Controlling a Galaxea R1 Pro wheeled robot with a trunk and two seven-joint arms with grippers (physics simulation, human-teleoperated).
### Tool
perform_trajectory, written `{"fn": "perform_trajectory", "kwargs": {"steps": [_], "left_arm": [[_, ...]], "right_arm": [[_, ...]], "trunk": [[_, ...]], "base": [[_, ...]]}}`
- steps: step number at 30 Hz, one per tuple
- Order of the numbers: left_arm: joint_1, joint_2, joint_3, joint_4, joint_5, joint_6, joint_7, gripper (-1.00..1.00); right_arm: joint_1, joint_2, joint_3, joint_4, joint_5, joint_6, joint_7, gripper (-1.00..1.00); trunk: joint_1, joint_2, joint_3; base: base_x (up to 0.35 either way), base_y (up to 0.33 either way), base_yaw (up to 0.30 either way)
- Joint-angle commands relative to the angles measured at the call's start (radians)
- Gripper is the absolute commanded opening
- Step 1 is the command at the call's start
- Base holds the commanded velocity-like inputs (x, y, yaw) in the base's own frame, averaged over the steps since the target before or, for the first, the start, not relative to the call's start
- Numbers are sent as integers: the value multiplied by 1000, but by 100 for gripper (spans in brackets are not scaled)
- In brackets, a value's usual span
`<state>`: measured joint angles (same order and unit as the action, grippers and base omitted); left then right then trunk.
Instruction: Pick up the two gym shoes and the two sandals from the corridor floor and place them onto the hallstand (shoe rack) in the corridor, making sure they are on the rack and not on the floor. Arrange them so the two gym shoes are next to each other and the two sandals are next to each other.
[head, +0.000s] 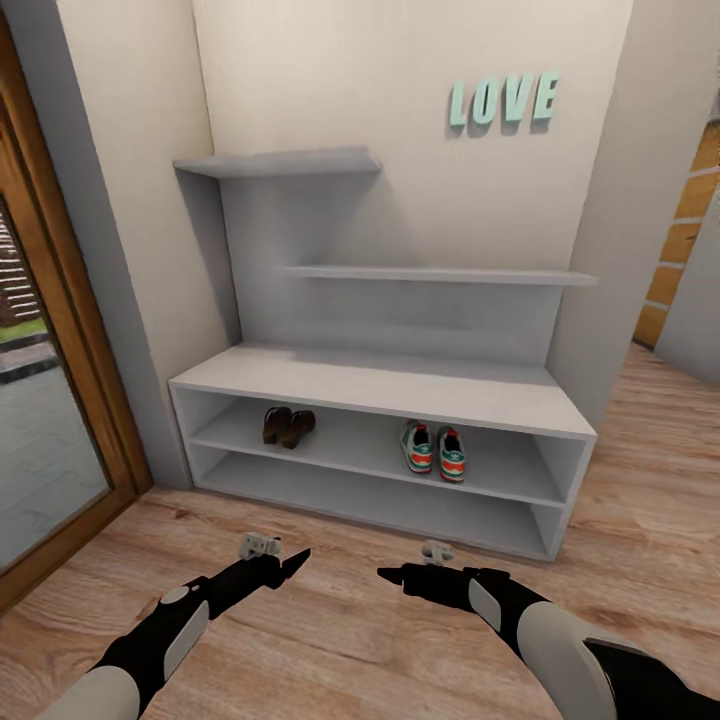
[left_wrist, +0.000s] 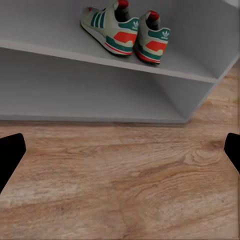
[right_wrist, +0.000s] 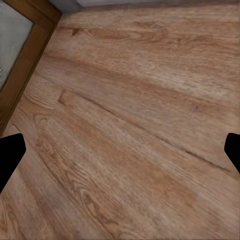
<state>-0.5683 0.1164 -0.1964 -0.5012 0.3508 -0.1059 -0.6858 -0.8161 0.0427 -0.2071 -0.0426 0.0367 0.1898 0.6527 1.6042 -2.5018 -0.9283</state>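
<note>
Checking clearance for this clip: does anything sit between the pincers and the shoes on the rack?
Nothing visible does. Bare corridor floor separates the left pincer and right pincer from the hallstand, where the sandals and gym shoes sit on its open upper shelf.

Home entryway/corridor, simulator render. Pale grey hallstand (head: 380, 385) against the far cream wall, low bench top, two open shelves below, two stepped wall shelves above. Brown sandals (head: 287, 426) on the upper open shelf at left, gym shoes (head: 434, 450) on the same shelf at right, each pair side by side. Mint "LOVE" letters (head: 503, 101) on the wall. Wood-plank corridor floor (head: 360, 640). Wood-framed glass door (head: 45, 400) at left, outdoors visible through it.
</note>
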Motion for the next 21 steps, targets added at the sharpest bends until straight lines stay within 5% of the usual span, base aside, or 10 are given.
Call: {"fn": "perform_trajectory", "kwargs": {"steps": [1,9,21], "left_arm": [[-1,0,-8,1,5,-8,2,100],[-1,-7,-8,2,5,-8,2,100],[-1,-7,-8,3,5,-8,2,100]], "right_arm": [[0,0,-8,-2,4,10,2,100],[1,0,-9,-2,4,10,2,100],[2,0,-9,-2,3,10,2,100]], "trunk": [[-1,0,3],[-4,2,34],[-50,86,72]], "base": [[0,0,0],[0,0,0],[0,0,0]]}}
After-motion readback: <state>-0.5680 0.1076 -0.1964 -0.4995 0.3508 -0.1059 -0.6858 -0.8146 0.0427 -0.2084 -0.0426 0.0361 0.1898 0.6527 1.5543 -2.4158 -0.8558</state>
